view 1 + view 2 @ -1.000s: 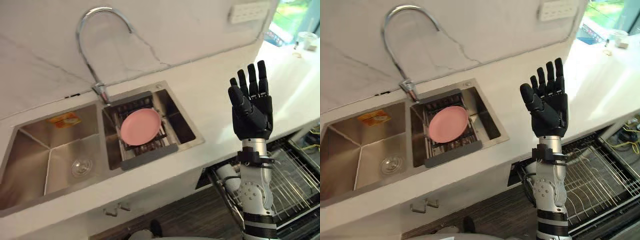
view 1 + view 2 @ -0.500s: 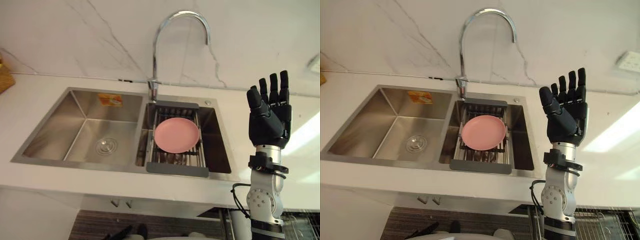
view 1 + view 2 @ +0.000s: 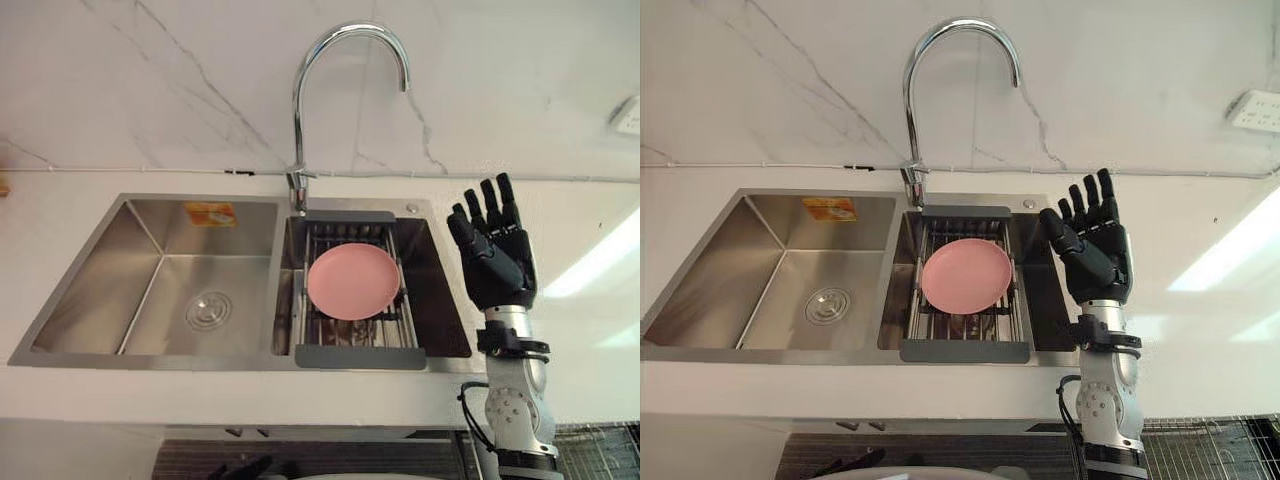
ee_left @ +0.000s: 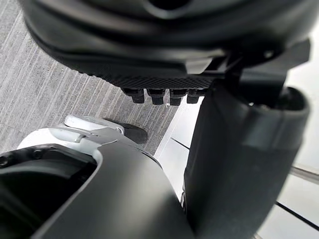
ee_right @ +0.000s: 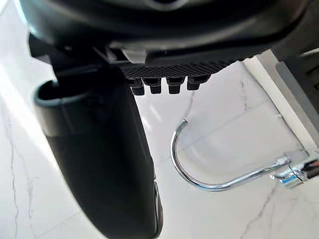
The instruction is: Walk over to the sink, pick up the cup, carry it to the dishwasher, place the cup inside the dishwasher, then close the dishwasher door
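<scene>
Here, the steel double sink (image 3: 150,230) holds a round pink plate (image 3: 353,281) on a wire rack (image 3: 360,357) in its right basin. The right hand (image 3: 497,262) is upright beside it with straight, spread fingers and is empty; the left hand (image 4: 149,45) is likewise relaxed.

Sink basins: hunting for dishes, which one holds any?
The smaller basin nearest the right hand: a pink plate on its rack. The larger basin holds none.

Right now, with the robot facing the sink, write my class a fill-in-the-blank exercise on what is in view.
1. The plate lying on the drain rack is ___ in colour.
2. The drain rack sits across the ___ basin of the sink.
3. The right robot hand is raised beside the sink with its fingers ___, holding nothing.

Missing words: pink; right; open.
</scene>
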Available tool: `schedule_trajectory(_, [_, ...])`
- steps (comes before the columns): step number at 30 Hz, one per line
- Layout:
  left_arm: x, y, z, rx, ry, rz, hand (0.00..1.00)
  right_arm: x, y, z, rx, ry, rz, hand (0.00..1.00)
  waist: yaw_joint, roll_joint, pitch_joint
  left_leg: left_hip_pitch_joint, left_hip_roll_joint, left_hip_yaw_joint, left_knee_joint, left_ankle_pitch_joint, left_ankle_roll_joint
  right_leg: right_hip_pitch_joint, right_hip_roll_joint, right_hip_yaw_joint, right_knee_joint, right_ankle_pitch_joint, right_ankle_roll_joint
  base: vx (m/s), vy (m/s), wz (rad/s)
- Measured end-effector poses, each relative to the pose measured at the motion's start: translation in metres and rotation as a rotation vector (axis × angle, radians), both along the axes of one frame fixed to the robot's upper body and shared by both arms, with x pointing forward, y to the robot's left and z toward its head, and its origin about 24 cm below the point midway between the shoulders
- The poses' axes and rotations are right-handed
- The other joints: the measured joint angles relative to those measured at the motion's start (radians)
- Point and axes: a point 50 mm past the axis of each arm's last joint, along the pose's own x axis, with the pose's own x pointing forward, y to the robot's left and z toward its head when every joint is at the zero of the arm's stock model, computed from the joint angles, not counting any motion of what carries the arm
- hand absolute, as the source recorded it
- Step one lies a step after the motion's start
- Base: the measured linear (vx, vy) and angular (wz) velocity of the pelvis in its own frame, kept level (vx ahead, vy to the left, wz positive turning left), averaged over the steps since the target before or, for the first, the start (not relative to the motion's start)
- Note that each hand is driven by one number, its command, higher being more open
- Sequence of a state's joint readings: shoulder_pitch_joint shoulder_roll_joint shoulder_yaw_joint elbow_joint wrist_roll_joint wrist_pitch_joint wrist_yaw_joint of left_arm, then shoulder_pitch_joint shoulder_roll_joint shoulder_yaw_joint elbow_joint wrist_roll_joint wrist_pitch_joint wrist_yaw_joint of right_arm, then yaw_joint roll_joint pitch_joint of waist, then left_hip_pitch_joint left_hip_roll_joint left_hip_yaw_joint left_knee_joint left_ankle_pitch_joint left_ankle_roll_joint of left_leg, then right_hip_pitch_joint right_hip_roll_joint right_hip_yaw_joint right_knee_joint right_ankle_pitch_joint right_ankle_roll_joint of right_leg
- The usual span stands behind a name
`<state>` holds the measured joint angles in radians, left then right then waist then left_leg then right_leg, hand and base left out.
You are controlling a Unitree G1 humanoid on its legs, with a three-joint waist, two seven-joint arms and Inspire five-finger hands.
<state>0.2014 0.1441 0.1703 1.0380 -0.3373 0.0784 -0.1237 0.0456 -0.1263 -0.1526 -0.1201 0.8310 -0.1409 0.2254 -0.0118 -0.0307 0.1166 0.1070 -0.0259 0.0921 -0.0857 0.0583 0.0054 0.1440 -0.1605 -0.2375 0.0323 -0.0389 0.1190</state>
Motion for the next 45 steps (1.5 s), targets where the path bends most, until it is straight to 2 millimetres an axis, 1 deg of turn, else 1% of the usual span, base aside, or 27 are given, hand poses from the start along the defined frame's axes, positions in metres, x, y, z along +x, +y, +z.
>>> schedule_trajectory(3, [0.006,-0.001,0.001,0.022,-0.008,-0.022,1.00,0.004,0.013,0.000,-0.018,0.010,0.041,1.00,0.008,0.005,0.015,-0.002,0.018,0.011,0.000,-0.004,-0.021,0.002,0.007,-0.019,0.005,0.000,-0.001,-0.09,-0.038,0.12])
schedule_trajectory(4, [0.006,-0.001,0.001,0.028,0.007,-0.035,1.00,0.004,0.015,-0.002,-0.039,0.033,0.030,1.00,0.006,0.007,0.020,-0.003,0.040,0.087,0.005,-0.012,-0.023,0.010,0.006,-0.036,0.006,-0.002,-0.004,-0.09,-0.034,0.29])
schedule_trajectory(5, [0.006,-0.001,0.001,0.031,0.014,-0.033,1.00,0.004,0.016,-0.003,-0.042,0.046,0.023,1.00,0.001,0.008,0.023,-0.002,0.048,0.117,0.009,-0.009,-0.028,0.011,0.005,-0.044,0.006,-0.004,-0.006,-0.07,-0.018,0.30])
schedule_trajectory(6, [0.006,-0.002,0.001,0.034,0.027,-0.027,1.00,0.005,0.015,-0.005,-0.050,0.071,0.010,1.00,-0.002,0.010,0.025,0.000,0.054,0.141,0.013,-0.003,-0.036,0.012,0.004,-0.049,0.007,-0.005,-0.006,-0.03,0.000,0.15])
schedule_trajectory(8, [0.009,-0.001,0.001,0.055,0.034,-0.044,1.00,0.006,0.017,-0.011,-0.090,0.117,0.004,1.00,-0.001,0.013,0.027,0.000,0.057,0.153,0.013,-0.002,-0.037,0.009,0.005,-0.046,0.005,-0.005,-0.006,0.00,0.011,-0.04])
schedule_trajectory(9, [0.013,0.002,0.003,0.113,0.033,-0.122,1.00,0.006,0.018,-0.014,-0.146,0.144,-0.001,1.00,-0.001,0.014,0.028,0.004,0.059,0.162,0.012,-0.001,-0.036,0.008,0.006,-0.037,0.003,-0.005,-0.006,0.01,0.011,-0.18])
schedule_trajectory(11, [0.025,0.003,0.005,0.216,0.025,-0.285,1.00,0.007,0.016,-0.015,-0.242,0.170,-0.002,1.00,-0.004,0.016,0.029,0.013,0.061,0.178,0.005,-0.001,-0.035,0.006,0.010,-0.022,0.001,-0.005,-0.006,0.04,0.010,-0.24])
schedule_trajectory(13, [0.030,0.002,0.006,0.234,0.026,-0.332,1.00,0.008,0.012,-0.013,-0.309,0.176,-0.009,1.00,-0.006,0.016,0.028,0.020,0.066,0.199,0.001,-0.001,-0.035,0.000,0.015,-0.004,0.000,-0.004,-0.005,0.05,0.003,-0.32])
schedule_trajectory(15, [0.029,0.003,0.006,0.228,0.040,-0.333,1.00,0.011,0.003,-0.006,-0.423,0.167,-0.028,1.00,-0.015,0.016,0.028,0.021,0.072,0.218,0.001,0.002,-0.031,-0.008,0.021,0.010,-0.004,0.000,-0.003,0.07,-0.012,-0.31])
schedule_trajectory(17, [0.028,0.003,0.005,0.225,0.052,-0.333,1.00,0.014,-0.006,0.003,-0.544,0.151,-0.047,1.00,-0.031,0.017,0.028,0.021,0.077,0.223,0.001,0.001,-0.031,-0.008,0.026,0.007,-0.006,0.001,-0.003,0.07,-0.025,-0.13])
schedule_trajectory(19, [0.028,0.002,0.005,0.221,0.053,-0.343,1.00,0.019,-0.016,0.017,-0.716,0.113,-0.047,1.00,-0.034,0.019,0.027,0.026,0.085,0.237,0.001,-0.002,-0.036,-0.010,0.033,0.008,-0.007,0.002,-0.002,0.06,-0.034,-0.16])
schedule_trajectory(22, [0.027,0.002,0.004,0.195,0.060,-0.326,1.00,0.024,-0.018,0.030,-0.883,0.065,-0.001,1.00,-0.034,0.022,0.025,0.035,0.093,0.252,0.001,-0.006,-0.042,-0.008,0.041,0.012,-0.015,0.007,-0.006,0.01,-0.029,-0.16])
schedule_trajectory(24, [0.026,0.001,0.004,0.182,0.061,-0.328,1.00,0.026,-0.019,0.034,-0.960,0.054,0.025,1.00,-0.034,0.024,0.024,0.035,0.094,0.254,0.001,-0.006,-0.042,-0.008,0.042,0.012,-0.018,0.010,-0.008,-0.01,-0.010,-0.04])
schedule_trajectory(29, [0.026,0.000,0.004,0.186,0.064,-0.350,1.00,0.025,-0.019,0.033,-1.132,0.063,0.133,1.00,-0.036,0.026,0.022,0.035,0.092,0.261,0.001,-0.006,-0.042,-0.008,0.042,0.015,-0.033,0.028,-0.014,-0.04,0.006,-0.06])
schedule_trajectory(32, [0.027,-0.001,0.004,0.187,0.066,-0.383,1.00,0.025,-0.009,0.029,-1.237,0.060,0.244,1.00,-0.043,0.027,0.022,0.036,0.092,0.267,0.001,-0.002,-0.037,-0.009,0.042,0.018,-0.040,0.037,-0.020,-0.06,0.007,-0.07])
schedule_trajectory(35, [0.027,-0.002,0.004,0.185,0.068,-0.392,1.00,0.025,-0.003,0.024,-1.307,0.063,0.297,1.00,-0.044,0.027,0.021,0.036,0.092,0.268,0.000,0.003,-0.034,-0.009,0.043,0.017,-0.041,0.040,-0.022,-0.05,0.000,-0.01])
schedule_trajectory(40, [0.025,-0.004,0.003,0.169,0.083,-0.386,1.00,0.027,0.008,0.020,-1.376,0.056,0.337,1.00,-0.042,0.034,0.010,0.035,0.093,0.265,-0.001,0.008,-0.031,-0.008,0.045,0.013,-0.050,0.045,-0.022,-0.01,-0.001,0.00])
schedule_trajectory(45, [0.023,-0.004,0.002,0.146,0.096,-0.357,1.00,0.031,0.012,0.015,-1.470,0.071,0.307,1.00,-0.034,0.035,0.002,0.034,0.093,0.255,-0.001,0.011,-0.031,-0.002,0.045,0.002,-0.050,0.047,-0.022,0.00,-0.005,0.06])
